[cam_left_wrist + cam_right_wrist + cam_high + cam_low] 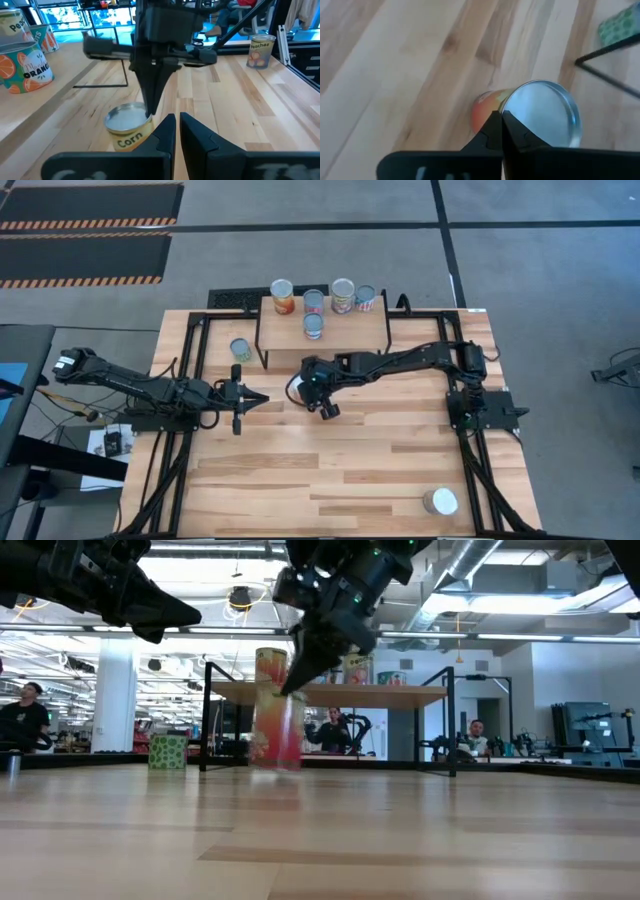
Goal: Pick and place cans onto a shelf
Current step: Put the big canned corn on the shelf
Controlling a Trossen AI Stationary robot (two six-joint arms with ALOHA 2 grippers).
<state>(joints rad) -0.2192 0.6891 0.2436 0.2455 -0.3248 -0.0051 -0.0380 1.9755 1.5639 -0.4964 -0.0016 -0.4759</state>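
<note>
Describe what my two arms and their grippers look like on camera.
Both arms are dark, jointed and slim, with black cables trailing from their bases. The left gripper and right gripper each end in two black tapered fingers. Faint white markings are visible on the grippers.

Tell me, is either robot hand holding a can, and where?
The right hand holds a can. The right hand is shut, its tips at the top rim of the corn can; the left hand is empty.
</note>
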